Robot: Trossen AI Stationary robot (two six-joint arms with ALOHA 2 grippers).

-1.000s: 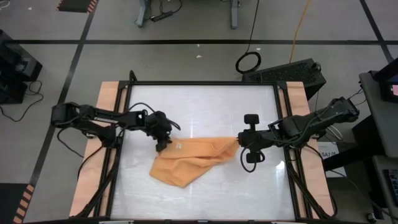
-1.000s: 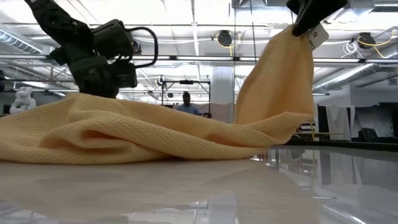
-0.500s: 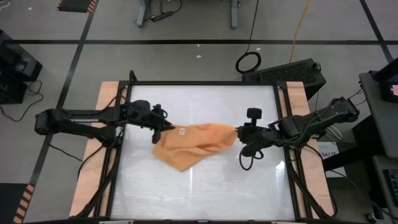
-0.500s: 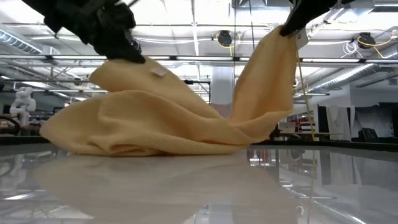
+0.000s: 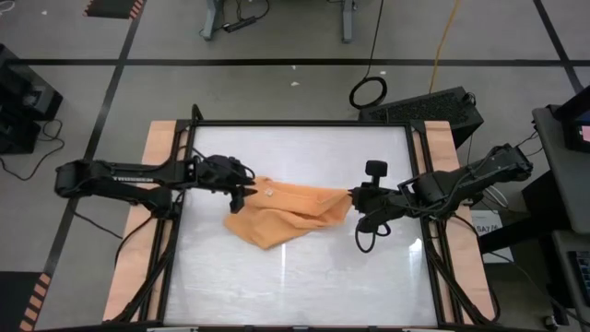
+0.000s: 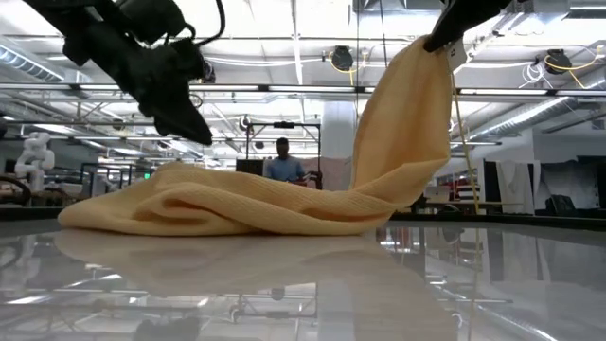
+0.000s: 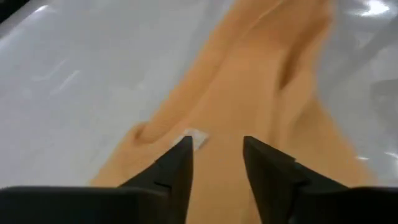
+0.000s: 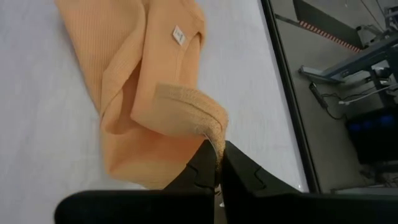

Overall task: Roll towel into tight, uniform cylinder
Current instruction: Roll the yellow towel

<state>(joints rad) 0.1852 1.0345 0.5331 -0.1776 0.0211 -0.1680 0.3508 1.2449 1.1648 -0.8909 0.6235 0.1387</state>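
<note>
The towel (image 5: 290, 210) is lying crumpled at the centre of the surface (image 5: 304, 277) in the high view, its white tag (image 5: 268, 193) facing up. The right hand (image 5: 351, 195) is pinching the towel's right corner and holding it raised. The left hand (image 5: 244, 194) is hovering parted and empty over the towel's left edge.

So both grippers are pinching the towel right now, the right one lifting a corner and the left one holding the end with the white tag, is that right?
Not quite. The right gripper does pinch a lifted corner of the towel, but the left gripper is open and holds nothing; the left wrist view shows its fingers apart above the end with the white tag.
</note>
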